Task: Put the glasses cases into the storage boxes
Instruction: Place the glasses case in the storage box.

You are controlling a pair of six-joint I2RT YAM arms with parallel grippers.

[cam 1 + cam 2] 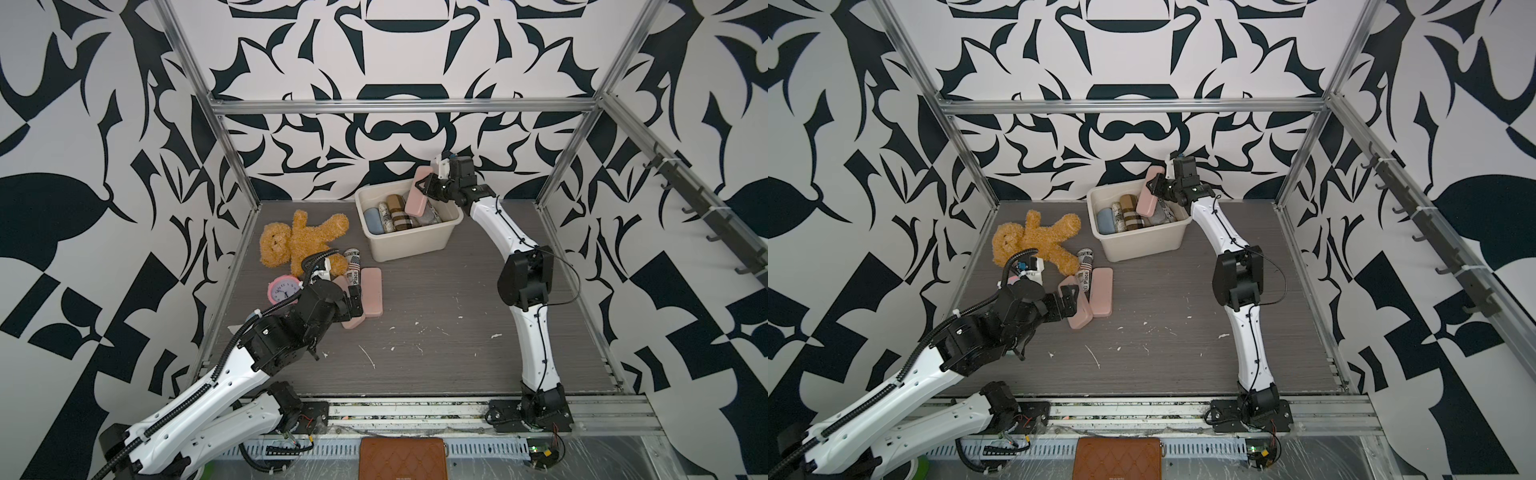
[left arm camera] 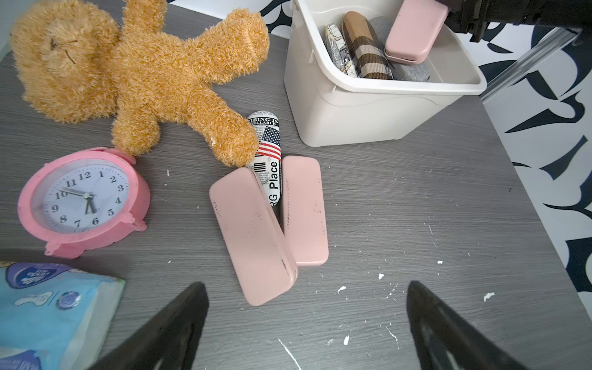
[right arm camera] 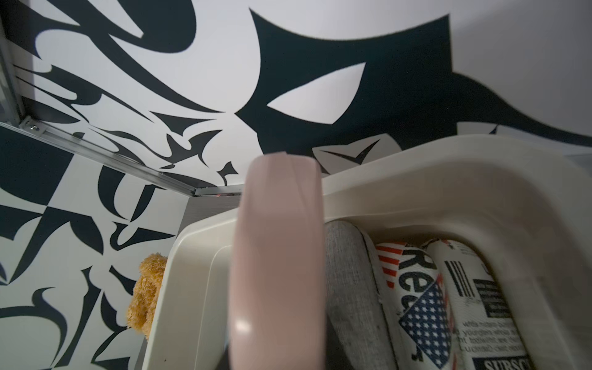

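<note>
Right end effector (image 1: 426, 186): gripping a smooth pink oblong glasses case (image 1: 417, 200), cream plastic tub (image 1: 415, 247) just below.
Left end effector (image 2: 306, 285): released, spread wide.

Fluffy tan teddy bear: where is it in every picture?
Top view: the fluffy tan teddy bear lies sprawled beside the cream-white plastic tub.
Top view: same spot, beside the tub.
Left wrist: large, between the round pink alarm clock and the tub.
Right wrist: only a fuzzy bit shows past the tub's rim.
Shared landmark: the tub.
</note>
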